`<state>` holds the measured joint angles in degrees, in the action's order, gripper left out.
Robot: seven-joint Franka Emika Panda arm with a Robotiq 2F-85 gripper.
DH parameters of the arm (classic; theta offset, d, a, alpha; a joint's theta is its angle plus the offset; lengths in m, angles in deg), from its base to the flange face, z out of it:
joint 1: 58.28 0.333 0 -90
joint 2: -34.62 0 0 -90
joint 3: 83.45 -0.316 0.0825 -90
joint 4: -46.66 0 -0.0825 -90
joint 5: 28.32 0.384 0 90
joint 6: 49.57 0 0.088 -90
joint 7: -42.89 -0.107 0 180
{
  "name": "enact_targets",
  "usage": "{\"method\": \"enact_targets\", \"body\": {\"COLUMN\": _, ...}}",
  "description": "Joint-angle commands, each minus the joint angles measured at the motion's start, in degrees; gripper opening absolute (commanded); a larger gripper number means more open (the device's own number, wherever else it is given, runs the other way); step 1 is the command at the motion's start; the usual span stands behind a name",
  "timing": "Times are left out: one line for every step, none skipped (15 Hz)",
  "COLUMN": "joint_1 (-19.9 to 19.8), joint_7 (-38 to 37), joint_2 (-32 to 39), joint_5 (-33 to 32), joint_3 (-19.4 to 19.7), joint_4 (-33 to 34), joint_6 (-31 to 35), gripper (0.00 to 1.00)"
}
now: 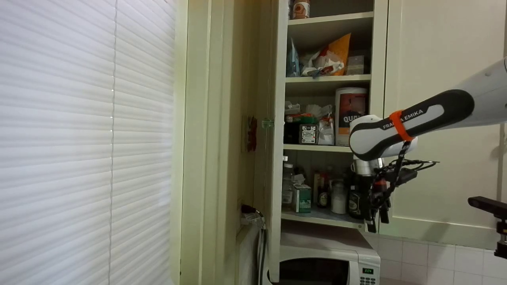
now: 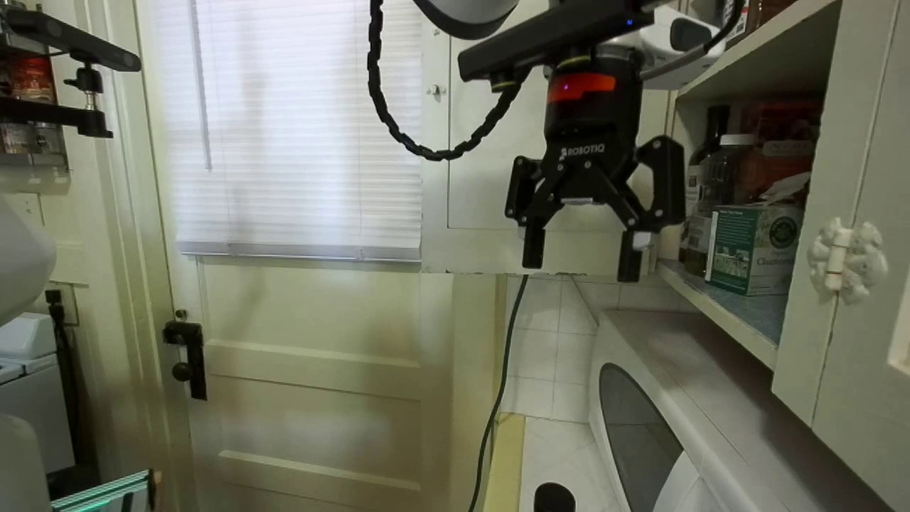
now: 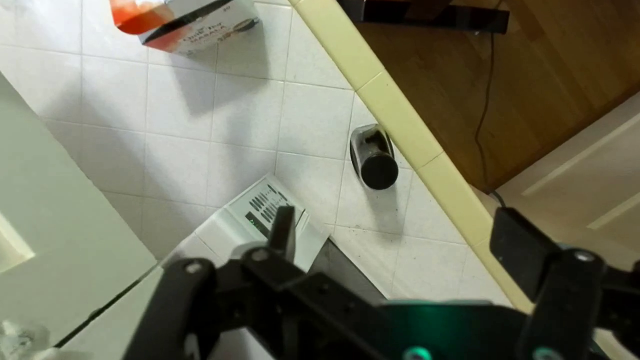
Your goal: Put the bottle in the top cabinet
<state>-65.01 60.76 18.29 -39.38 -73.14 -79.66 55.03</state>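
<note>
Bottle: see-through bottle [image 3: 371,145] w/ round blk cap [image 3: 379,171], upright on wht tile counter [image 3: 310,120], right by yellow tile edging [image 3: 398,120]; can't tell if touching. In an exterior view just the cap [image 2: 554,498] shows, at bottom edge.
Gripper: blk two-finger Robotiq gripper [image 2: 581,263], pointing down, well above bottle & apart from it; fingers [image 2: 629,259] spread, wide gap btwn tips in an exterior view & wrist view.
Arm: wht & blk Franka arm [image 1: 443,107] w/ orange strap [image 1: 401,126], extends from pic right in an exterior view, wrist bent down.
Cabinet: tall narrow cream-white cabinet [image 1: 379,59], open, shelves loaded w/ goods. Gripper outside it, near bottom shelf [image 1: 317,219]; exact gap unclear.
Bottom shelf: green & wht carton [image 2: 753,249], assorted bottles & jars [image 1: 338,202], dim in there.
Next shelf up [image 1: 313,147]: tall canister [image 1: 348,111] w/ wht lid & red label; near it, small dk container [image 1: 308,133] w/ wht label.
Shelf above that [image 1: 328,79]: orange bag [image 1: 340,51] & crumpled wht plastic [image 1: 321,65].
Microwave: wht microwave [image 1: 324,253] w/ dk window [image 1: 313,273], directly under cabinet.
Counter: wht & red carton [image 3: 205,35] printed "MASALA", top edge in wrist view, well apart from bottle.
Door: cream panelled door [image 2: 320,306] in an exterior view, wht pleated blind [image 2: 298,142] on it, dk handle [image 2: 193,348].
</note>
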Motion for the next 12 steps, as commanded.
{"method": "enact_targets", "body": {"joint_1": 0.31, "joint_7": 4.16, "joint_2": -0.17, "joint_5": 1.90, "joint_3": 1.27, "joint_4": -5.85, "joint_6": 8.10, "gripper": 1.00}}
{"method": "enact_targets", "body": {"joint_1": 0.33, "joint_7": 5.26, "joint_2": 0.28, "joint_5": 2.61, "joint_3": 1.54, "joint_4": -6.91, "joint_6": 9.88, "gripper": 1.00}}
{"method": "enact_targets", "body": {"joint_1": 0.27, "joint_7": 6.15, "joint_2": 0.56, "joint_5": 3.39, "joint_3": 1.83, "joint_4": -8.24, "joint_6": 11.74, "gripper": 1.00}}
{"method": "enact_targets", "body": {"joint_1": 0.22, "joint_7": 6.97, "joint_2": 0.94, "joint_5": 4.00, "joint_3": 2.05, "joint_4": -9.42, "joint_6": 13.40, "gripper": 1.00}}
{"method": "enact_targets", "body": {"joint_1": 0.19, "joint_7": 7.69, "joint_2": 1.49, "joint_5": 4.69, "joint_3": 2.28, "joint_4": -10.65, "joint_6": 15.16, "gripper": 1.00}}
{"method": "enact_targets", "body": {"joint_1": 0.22, "joint_7": 8.89, "joint_2": 1.99, "joint_5": 5.71, "joint_3": 2.64, "joint_4": -11.69, "joint_6": 16.51, "gripper": 1.00}}
{"method": "enact_targets", "body": {"joint_1": 0.18, "joint_7": 10.09, "joint_2": 2.30, "joint_5": 6.48, "joint_3": 2.94, "joint_4": -12.90, "joint_6": 17.98, "gripper": 1.00}}
{"method": "enact_targets", "body": {"joint_1": 0.24, "joint_7": 11.16, "joint_2": 2.86, "joint_5": 7.56, "joint_3": 3.18, "joint_4": -13.94, "joint_6": 19.27, "gripper": 1.00}}
{"method": "enact_targets", "body": {"joint_1": 0.14, "joint_7": 11.79, "joint_2": 3.31, "joint_5": 8.42, "joint_3": 3.35, "joint_4": -15.12, "joint_6": 20.60, "gripper": 1.00}}
{"method": "enact_targets", "body": {"joint_1": 0.11, "joint_7": 12.35, "joint_2": 4.01, "joint_5": 9.05, "joint_3": 3.44, "joint_4": -16.04, "joint_6": 21.81, "gripper": 1.00}}
{"method": "enact_targets", "body": {"joint_1": -0.16, "joint_7": 12.29, "joint_2": 4.64, "joint_5": 8.79, "joint_3": 3.40, "joint_4": -16.79, "joint_6": 22.46, "gripper": 1.00}}
{"method": "enact_targets", "body": {"joint_1": -0.29, "joint_7": 10.70, "joint_2": 4.01, "joint_5": 7.54, "joint_3": 2.61, "joint_4": -14.71, "joint_6": 20.01, "gripper": 1.00}}
